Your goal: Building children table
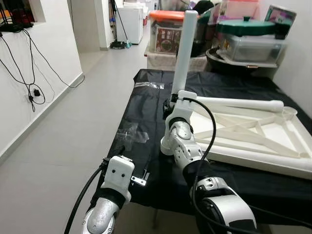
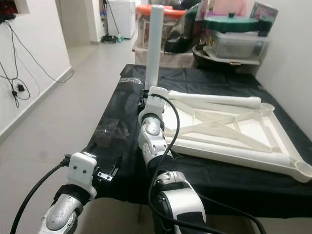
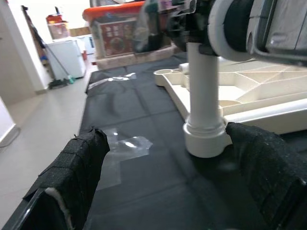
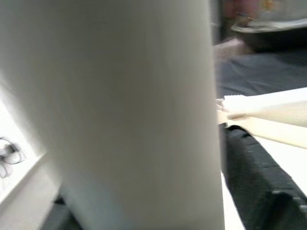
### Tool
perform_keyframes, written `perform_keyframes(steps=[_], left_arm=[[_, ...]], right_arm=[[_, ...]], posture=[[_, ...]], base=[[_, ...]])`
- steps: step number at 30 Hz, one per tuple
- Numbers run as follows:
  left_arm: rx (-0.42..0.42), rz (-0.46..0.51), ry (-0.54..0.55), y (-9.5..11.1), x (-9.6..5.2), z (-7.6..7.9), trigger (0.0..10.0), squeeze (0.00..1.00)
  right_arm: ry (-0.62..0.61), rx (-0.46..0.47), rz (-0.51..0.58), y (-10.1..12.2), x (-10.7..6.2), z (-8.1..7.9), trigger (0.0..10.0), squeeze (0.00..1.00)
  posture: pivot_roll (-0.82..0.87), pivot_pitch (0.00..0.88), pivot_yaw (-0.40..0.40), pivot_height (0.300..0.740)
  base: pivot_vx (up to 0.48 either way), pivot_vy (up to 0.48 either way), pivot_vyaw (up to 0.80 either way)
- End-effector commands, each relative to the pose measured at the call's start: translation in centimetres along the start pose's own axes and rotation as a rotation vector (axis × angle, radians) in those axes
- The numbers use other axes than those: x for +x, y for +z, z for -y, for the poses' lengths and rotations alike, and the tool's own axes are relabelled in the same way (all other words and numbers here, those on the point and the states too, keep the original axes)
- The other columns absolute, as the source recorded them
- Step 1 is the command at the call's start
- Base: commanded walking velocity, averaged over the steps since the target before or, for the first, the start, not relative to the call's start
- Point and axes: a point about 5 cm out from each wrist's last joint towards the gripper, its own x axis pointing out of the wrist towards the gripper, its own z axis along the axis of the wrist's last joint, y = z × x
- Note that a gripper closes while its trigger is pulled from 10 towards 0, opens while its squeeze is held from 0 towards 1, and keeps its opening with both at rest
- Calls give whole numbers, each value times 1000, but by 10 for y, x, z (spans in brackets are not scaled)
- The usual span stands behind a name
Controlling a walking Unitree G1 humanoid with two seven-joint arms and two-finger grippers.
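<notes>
The right pincer [image 1: 171, 105] grips the upright white plastic tube leg [image 1: 184, 51], standing at the near-left corner of the upturned white plastic tabletop [image 1: 253, 134]; likely light, stiff and slippery, best held low.

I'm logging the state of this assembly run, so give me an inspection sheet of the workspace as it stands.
Surface: black cloth-covered table.
Job's things: white plastic tabletop lying underside up; white tubular leg upright at its near corner socket; second white leg lying across the tabletop.
Clutter: clear plastic wrap on the cloth.
Grippers: right gripper shut on the upright leg; left gripper open, raised over the table's near-left edge.
Cables: black cables along both arms; black wall cables at left.
Surroundings: grey tiled floor; orange-lidded box and green-lidded container behind the table.
</notes>
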Motion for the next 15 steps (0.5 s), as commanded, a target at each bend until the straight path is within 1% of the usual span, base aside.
perform_keyframes(steps=[1,2,3,4,5,6,7,8,9,10,11,12,14,15], left_arm=[[4,-10,-4,-2,-2,0,10000,0],[4,-10,-4,-3,-2,0,10000,0],[4,-10,-3,-3,-2,0,10000,0],[4,-10,-3,-3,-2,0,10000,0],[3,-9,-3,-2,-1,0,10000,0],[3,-9,-3,-2,-1,0,10000,0],[3,-8,-4,-2,-1,0,10000,0],[3,-8,-4,-2,-1,0,10000,0],[2,-8,-5,-2,0,0,10000,0],[-11,0,-2,0,1,0,10000,0],[-20,5,1,1,1,0,10000,0],[-20,5,1,1,1,0,10000,0],[-24,15,3,4,3,-1,10000,0],[-17,12,2,3,4,-1,10000,0]], right_arm=[[92,-1,18,0,-1,-8,10000,0],[135,-1,22,1,0,-9,10000,0],[252,11,8,2,0,-12,10000,0],[252,11,8,2,0,-12,10000,0],[426,51,-33,2,0,-14,10000,0],[426,51,-33,2,0,-14,10000,0],[604,76,-90,1,-1,-14,10000,0],[604,76,-90,1,-1,-14,10000,0],[686,79,-115,0,-3,-14,10000,0],[840,50,-144,3,-6,-18,10000,0],[904,30,-151,4,-7,-20,10000,0],[904,30,-151,4,-7,-20,10000,0],[1040,19,-177,8,-10,-24,10000,0],[1122,18,-223,9,-11,-27,10000,0]], posture=[[18,0,-44,740],[18,0,-44,740],[15,0,-40,740],[15,0,-40,740],[15,0,-40,740],[15,0,-40,740],[12,0,-40,740],[12,0,-40,740],[12,0,-40,740],[12,0,-38,740],[12,0,-38,740],[12,0,-38,740],[12,0,-38,740],[6,0,-38,740]], base=[[0,0,0],[0,0,0],[0,0,0],[0,0,0],[0,0,0],[0,0,0],[0,0,0],[0,0,0],[0,0,0],[0,0,0],[0,0,0],[0,0,0],[0,0,0],[0,0,0]])
